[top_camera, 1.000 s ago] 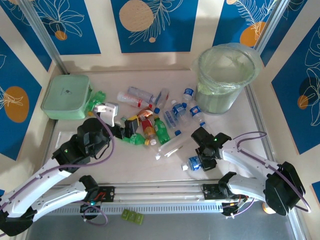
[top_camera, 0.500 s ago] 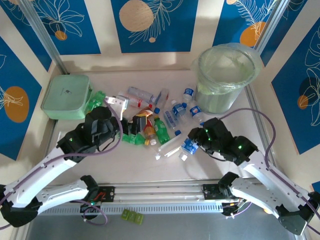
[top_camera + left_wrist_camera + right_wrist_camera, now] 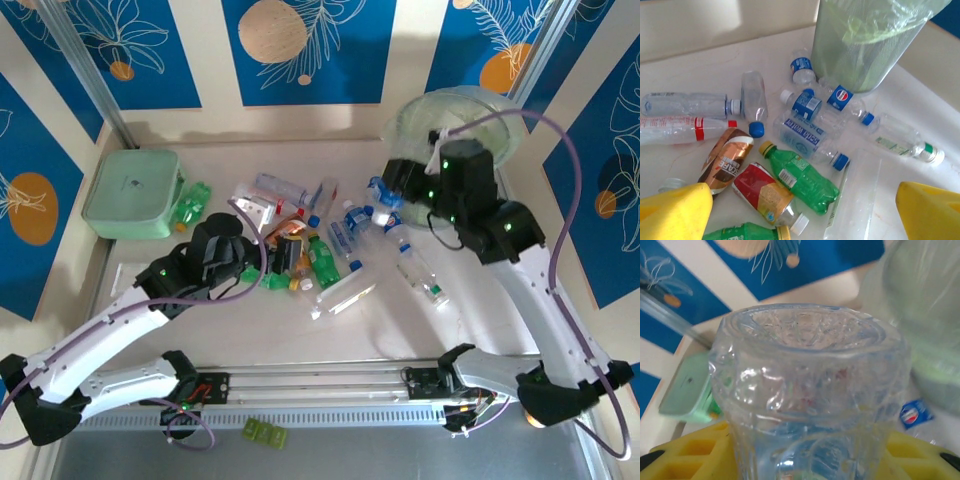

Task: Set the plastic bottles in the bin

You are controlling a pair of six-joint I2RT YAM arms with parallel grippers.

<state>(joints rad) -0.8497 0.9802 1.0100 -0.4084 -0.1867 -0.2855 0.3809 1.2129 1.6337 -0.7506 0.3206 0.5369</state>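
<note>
Right gripper (image 3: 386, 205): clenched on a clear bottle (image 3: 807, 385), with its fingers (image 3: 682, 455) pressing either side of the crumpled body. It is held off the tabletop just beside the bin, likely so it can go over the rim.
Clear bottle: transparent and dented. What looks like its base faces the wrist camera, and the cap end is hidden.
Bin (image 3: 415, 110): stands at the far right corner of the tabletop. It is round and see-through, lined with a pale green bag. The mouth is wide, so a loose drop should do.
Left gripper (image 3: 280, 250): fingers (image 3: 675, 212) spread apart with nothing between them, hovering over the heap, probably lining up a pick.
Other bottles (image 3: 300, 240): lie on their sides in the middle of the tabletop. Most are clear with blue labels and caps, some are red-labelled, and a green bottle (image 3: 802, 177) is among them. A stray bottle (image 3: 420, 272) lies alone nearer the right edge.
Box (image 3: 133, 192): mint green and lidded, by the left edge. It is not part of the job.
</note>
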